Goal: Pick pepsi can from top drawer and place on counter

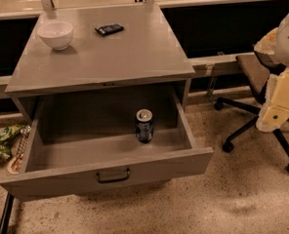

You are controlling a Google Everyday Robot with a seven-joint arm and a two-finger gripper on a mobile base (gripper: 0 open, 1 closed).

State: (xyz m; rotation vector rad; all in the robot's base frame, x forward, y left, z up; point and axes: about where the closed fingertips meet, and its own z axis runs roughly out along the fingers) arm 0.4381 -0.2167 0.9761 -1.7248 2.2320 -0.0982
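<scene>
I'm seeing a white bowl (55, 34) sitting far-left, a flat black packet (109, 29) lying near it, an office chair (252, 74) standing right, green litter (5, 139) lying left on the floor (242, 199).

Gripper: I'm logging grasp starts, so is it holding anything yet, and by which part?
Nothing is held. The gripper hangs at the right, by the chair, well apart from the can, which stands upright in the open drawer.

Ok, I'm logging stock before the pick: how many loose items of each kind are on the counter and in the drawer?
Cans: 1, the pepsi can, upright in the open top drawer
Bowls: 1, the white bowl on the counter
Packets: 1, the black packet on the counter
Total: 3
The gripper hangs at the view's right edge, apart from the drawer.
</scene>
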